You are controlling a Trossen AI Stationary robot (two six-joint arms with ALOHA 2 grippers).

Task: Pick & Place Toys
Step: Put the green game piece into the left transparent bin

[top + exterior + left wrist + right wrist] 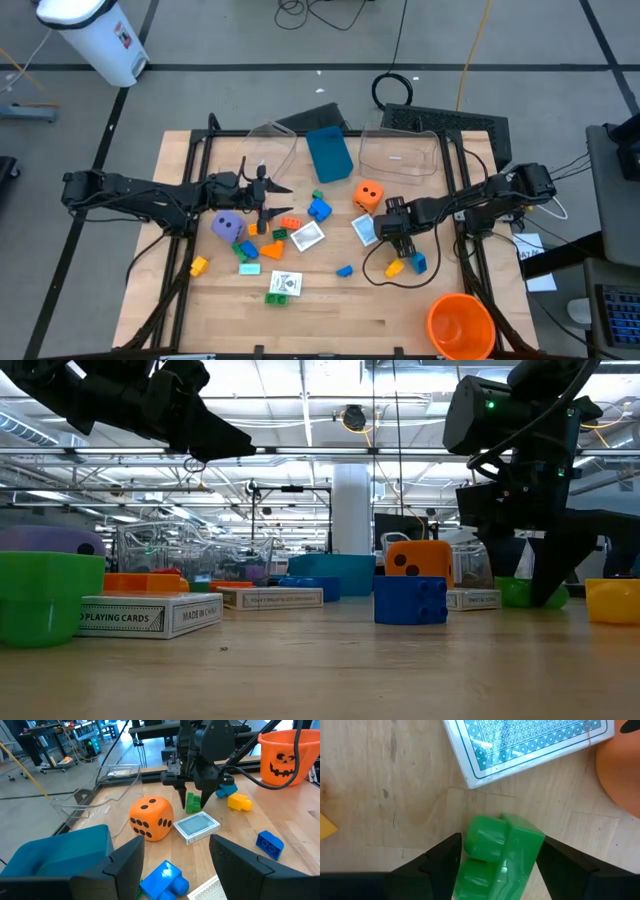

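On the cluttered wooden table [330, 310], the right gripper [492, 857] stands spread around a green brick [497, 852], and should close squarely before lifting.

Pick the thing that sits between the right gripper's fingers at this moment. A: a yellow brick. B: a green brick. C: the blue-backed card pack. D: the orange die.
B: in the right wrist view the green brick lies between the right gripper's two dark fingers, on the table, while the card pack and the orange die lie outside them.
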